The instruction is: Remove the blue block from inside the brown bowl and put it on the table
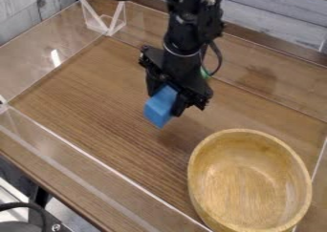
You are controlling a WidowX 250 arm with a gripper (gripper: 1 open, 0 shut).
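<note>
And here's the small bright-blue rectangular block (160,106), out of the wide light-brown wooden bowl (250,182) and well apart from it, at the black jointed gripper (163,89)! The jaws look clamped on its upper end, the lower end showing. It should handle easily: light, stiff, hardly fragile, though smooth faces could slip; the opposite long sides are the place to grip. The black arm (192,31) reaches in from the side away from the bowl, gripper angled downward, block tilted, over the dark-brown wood-grain table (96,107). Contact below? Can't tell!
</note>
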